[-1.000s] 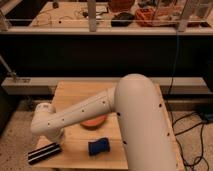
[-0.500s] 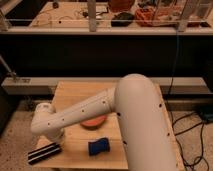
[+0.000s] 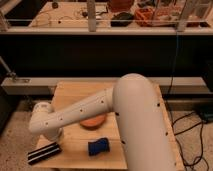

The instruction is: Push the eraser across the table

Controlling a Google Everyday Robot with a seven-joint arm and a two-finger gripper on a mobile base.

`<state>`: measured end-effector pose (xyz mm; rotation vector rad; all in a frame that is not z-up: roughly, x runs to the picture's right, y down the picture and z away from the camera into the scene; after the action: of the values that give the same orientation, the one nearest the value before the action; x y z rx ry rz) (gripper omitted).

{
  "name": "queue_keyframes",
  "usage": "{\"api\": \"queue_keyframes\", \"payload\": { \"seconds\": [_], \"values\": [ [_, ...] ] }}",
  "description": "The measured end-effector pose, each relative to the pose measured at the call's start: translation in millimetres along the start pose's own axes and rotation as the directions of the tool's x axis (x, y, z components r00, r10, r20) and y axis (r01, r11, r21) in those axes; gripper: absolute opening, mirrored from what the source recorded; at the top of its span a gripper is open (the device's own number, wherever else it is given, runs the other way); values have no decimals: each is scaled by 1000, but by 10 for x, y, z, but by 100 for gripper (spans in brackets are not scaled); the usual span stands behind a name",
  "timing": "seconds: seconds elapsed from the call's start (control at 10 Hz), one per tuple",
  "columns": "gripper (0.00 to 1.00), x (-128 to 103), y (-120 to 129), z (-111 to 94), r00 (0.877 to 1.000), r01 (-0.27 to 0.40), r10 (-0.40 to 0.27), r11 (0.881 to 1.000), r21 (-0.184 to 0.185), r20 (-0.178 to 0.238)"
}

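Observation:
The eraser (image 3: 44, 152), a flat black block with pale stripes, lies at the front left corner of the light-wood table (image 3: 75, 92). My white arm reaches from the right across the table. Its wrist end hangs over the left side, and the gripper (image 3: 54, 136) points down just behind and to the right of the eraser. The gripper is shut with nothing visibly held. Whether it touches the eraser cannot be made out.
An orange bowl (image 3: 94, 121) sits mid-table, partly hidden under the arm. A blue spongy lump (image 3: 98, 146) lies near the front edge, right of the eraser. A dark shelf unit with a railing stands behind the table, and cables run along the floor at right.

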<state>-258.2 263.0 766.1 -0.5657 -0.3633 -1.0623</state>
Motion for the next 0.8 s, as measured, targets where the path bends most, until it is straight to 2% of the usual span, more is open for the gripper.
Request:
{"api": "queue_keyframes", "payload": {
  "seconds": [0.8],
  "values": [
    [4, -62, -80, -43, 1000, -3, 3, 1000, 8, -2]
  ]
}}
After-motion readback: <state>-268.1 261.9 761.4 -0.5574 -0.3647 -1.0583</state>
